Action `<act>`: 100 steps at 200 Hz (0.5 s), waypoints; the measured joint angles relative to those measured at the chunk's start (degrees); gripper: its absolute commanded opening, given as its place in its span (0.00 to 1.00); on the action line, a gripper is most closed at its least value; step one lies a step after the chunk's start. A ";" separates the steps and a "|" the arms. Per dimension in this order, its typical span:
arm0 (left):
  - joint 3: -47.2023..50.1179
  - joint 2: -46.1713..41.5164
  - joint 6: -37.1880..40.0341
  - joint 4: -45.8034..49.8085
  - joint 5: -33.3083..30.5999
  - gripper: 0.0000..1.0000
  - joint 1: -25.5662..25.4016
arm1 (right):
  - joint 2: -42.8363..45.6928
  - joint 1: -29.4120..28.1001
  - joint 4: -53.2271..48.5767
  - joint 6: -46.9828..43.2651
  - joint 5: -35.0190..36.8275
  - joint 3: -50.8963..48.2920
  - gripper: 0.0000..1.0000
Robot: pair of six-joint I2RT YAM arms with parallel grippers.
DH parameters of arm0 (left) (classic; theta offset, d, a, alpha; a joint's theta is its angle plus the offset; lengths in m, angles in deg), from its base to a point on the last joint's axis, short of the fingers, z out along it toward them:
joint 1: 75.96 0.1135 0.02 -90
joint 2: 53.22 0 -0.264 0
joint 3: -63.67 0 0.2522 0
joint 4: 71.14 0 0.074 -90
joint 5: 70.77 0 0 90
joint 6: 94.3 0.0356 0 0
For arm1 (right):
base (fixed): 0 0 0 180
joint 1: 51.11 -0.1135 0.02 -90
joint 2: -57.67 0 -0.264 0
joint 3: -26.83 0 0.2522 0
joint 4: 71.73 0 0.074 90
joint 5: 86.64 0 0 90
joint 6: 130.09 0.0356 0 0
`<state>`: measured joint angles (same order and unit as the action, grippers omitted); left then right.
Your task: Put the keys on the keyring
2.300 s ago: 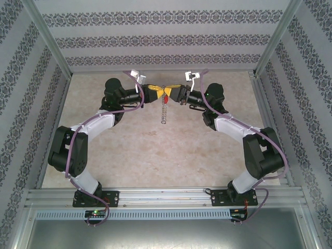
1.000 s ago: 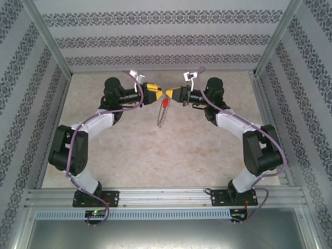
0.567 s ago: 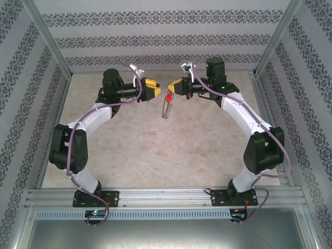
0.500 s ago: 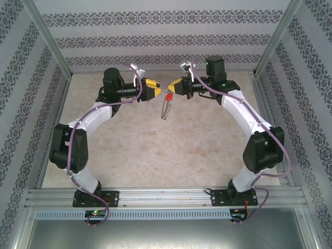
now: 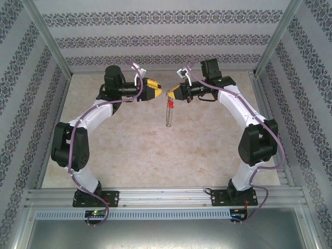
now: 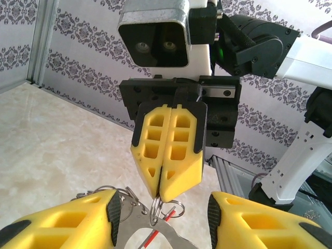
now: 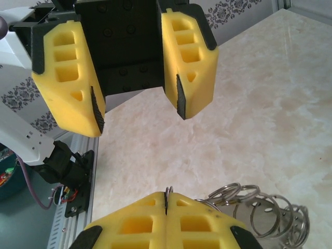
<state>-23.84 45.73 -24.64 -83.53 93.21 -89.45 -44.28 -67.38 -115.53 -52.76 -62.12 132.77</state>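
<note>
Keyring: it hangs straight down from the tips of my right gripper. Only its top edge is pinched, so the loop and its fringe of small rings dangle free and stay reachable.
Right gripper: closed on the keyring. In the left wrist view its two yellow fingers meet flat, with a thin wire of the ring caught at their very tips. I judge so small a bite leaves most of the loop exposed for the other arm.
Key: the red head sits just below the right gripper's tips, against the hanging keyring. It seems to ride on the loop, but I cannot tell whether it is truly threaded or only caught there.
Left gripper: open and holding nothing. It faces the right gripper tip to tip, near but not touching.
Why this pose: with my two grippers level and opposed, the loop hangs between them, where either wrist camera can watch it.
Bench: well below the right gripper. The keyring's lower end hangs in the air, so nothing drags or snags.
Risk, as I judge it: a fingertip pinch on thin wire may slip if the loop swings.
</note>
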 measured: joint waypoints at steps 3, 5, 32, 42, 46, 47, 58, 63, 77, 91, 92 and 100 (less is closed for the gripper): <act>0.00 0.04 0.00 0.00 0.00 0.49 0.00 | 0.00 0.00 0.00 0.00 -0.02 0.00 0.00; 0.00 0.11 0.00 0.02 0.00 0.48 0.00 | 0.00 0.00 0.02 0.00 -0.02 0.00 0.00; 0.00 0.92 -0.02 0.02 0.22 0.48 -0.17 | 0.00 0.00 0.13 0.07 -0.04 0.00 0.00; 0.00 1.33 -0.07 0.02 0.28 0.47 -0.35 | 0.00 -0.02 0.28 0.15 -0.07 0.00 0.00; 0.00 1.53 -0.11 0.00 0.42 0.47 -0.42 | 0.00 -0.02 0.31 0.24 -0.09 0.00 0.00; 0.00 1.55 -0.11 0.00 0.44 0.47 -0.44 | 0.00 -0.02 0.31 0.24 -0.11 0.00 0.00; 0.00 1.99 -0.28 0.00 0.52 0.47 -0.74 | 0.00 -0.11 0.37 0.28 -0.17 0.00 0.00; 0.00 2.19 -0.37 0.00 0.63 0.47 -0.83 | 0.00 -0.11 0.48 0.33 -0.17 0.00 0.00; 0.00 2.60 -0.66 0.00 0.81 0.46 -1.18 | 0.00 -0.26 0.83 0.48 -0.20 0.00 0.00; 0.00 2.80 -0.87 0.00 0.87 0.46 -1.55 | 0.00 -0.48 1.16 0.48 -0.17 0.00 0.00; 0.00 2.80 -0.85 0.00 0.90 0.46 -1.57 | 0.00 -0.48 1.16 0.50 -0.17 0.00 0.00; 0.00 2.80 -0.92 0.00 0.87 0.46 -1.79 | 0.00 -0.48 1.16 0.48 -0.20 0.00 0.00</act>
<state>-23.84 48.53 -25.56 -83.53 94.08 -91.25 -44.28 -67.86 -114.37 -52.28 -62.31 132.77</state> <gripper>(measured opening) 0.464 0.055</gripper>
